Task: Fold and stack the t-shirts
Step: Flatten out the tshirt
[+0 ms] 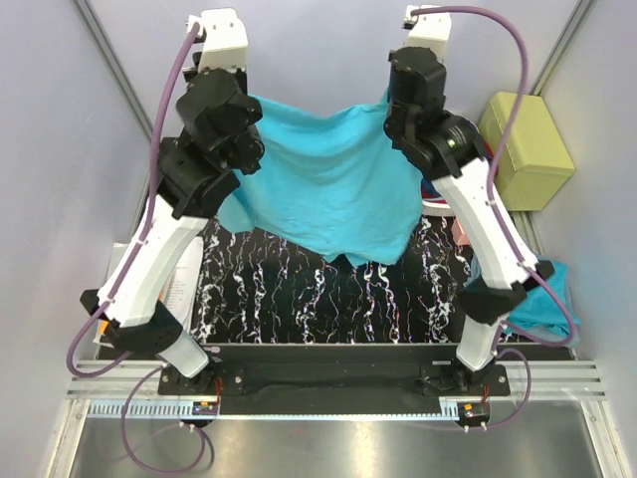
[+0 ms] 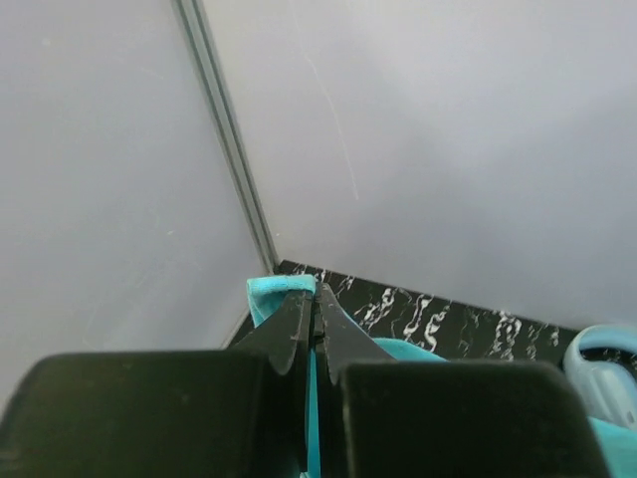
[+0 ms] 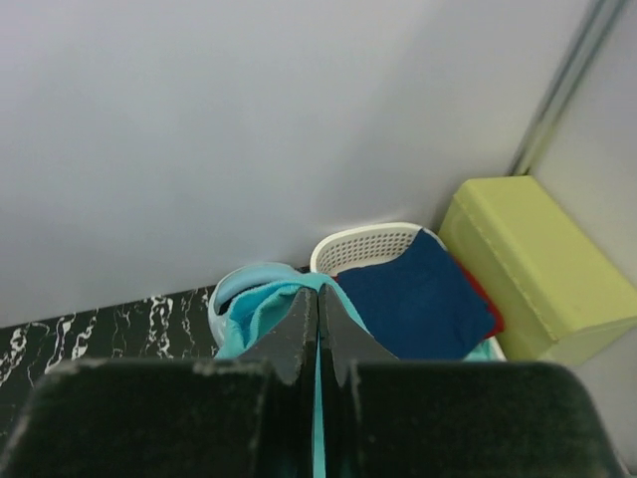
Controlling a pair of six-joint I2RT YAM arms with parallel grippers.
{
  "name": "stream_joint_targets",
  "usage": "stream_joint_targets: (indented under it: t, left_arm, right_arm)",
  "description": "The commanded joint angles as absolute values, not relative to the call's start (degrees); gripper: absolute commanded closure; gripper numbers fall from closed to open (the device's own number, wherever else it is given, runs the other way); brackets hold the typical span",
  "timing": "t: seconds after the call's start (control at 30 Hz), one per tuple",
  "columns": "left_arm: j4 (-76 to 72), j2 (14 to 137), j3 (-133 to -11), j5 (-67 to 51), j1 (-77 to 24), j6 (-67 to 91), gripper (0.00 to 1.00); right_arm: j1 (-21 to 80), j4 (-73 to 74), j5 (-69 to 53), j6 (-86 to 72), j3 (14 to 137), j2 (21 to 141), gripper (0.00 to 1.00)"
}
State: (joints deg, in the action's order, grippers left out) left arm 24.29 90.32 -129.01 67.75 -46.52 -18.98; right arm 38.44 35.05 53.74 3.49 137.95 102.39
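A turquoise t-shirt (image 1: pixel 328 189) hangs stretched between my two grippers, lifted above the black marbled table (image 1: pixel 299 294); its lower edge sags toward the table's middle. My left gripper (image 2: pixel 316 299) is shut on the shirt's left top corner (image 2: pixel 274 294). My right gripper (image 3: pixel 318 299) is shut on the shirt's right top corner (image 3: pixel 261 299). In the top view the grippers themselves are hidden under the wrists at the shirt's upper corners.
A white basket (image 3: pixel 370 246) holding a folded dark blue shirt (image 3: pixel 418 299) and other cloth stands at the right. A yellow-green box (image 1: pixel 526 149) sits at the far right. More turquoise cloth (image 1: pixel 542 299) lies by the right arm's base. Grey walls close in behind.
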Motion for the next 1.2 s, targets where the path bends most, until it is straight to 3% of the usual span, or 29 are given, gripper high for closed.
stream_joint_targets:
  t: [0.0, 0.23, 0.5, 0.77, 1.0, 1.17]
  left_arm:
    - [39.11, 94.39, -130.07, 51.02, -39.74, -3.53, 1.00]
    - [42.72, 101.42, -139.91, 38.33, -30.33, 3.34, 1.00]
    - [40.43, 100.37, -143.18, 34.98, -29.01, 4.31, 1.00]
    - [43.68, 98.71, -129.30, 35.77, -28.13, 7.12, 1.00]
    - [42.11, 89.93, -105.88, 33.58, -29.26, 14.67, 1.00]
    - [39.99, 80.26, -90.46, 38.75, -35.41, 18.45, 1.00]
  right_arm:
    - [33.14, 41.39, 43.69, -5.97, 144.82, 107.83, 1.00]
    - [27.95, 42.71, 37.09, -8.70, 151.61, 115.13, 1.00]
    - [27.60, 39.55, 37.00, -6.42, 152.68, 111.45, 1.00]
    - [27.95, 44.83, 38.75, -11.51, 139.68, 109.70, 1.00]
    - [28.82, 38.59, 38.76, -13.97, 111.43, 95.93, 1.00]
    - [31.98, 37.00, 39.28, -19.41, 94.59, 87.11, 1.00]
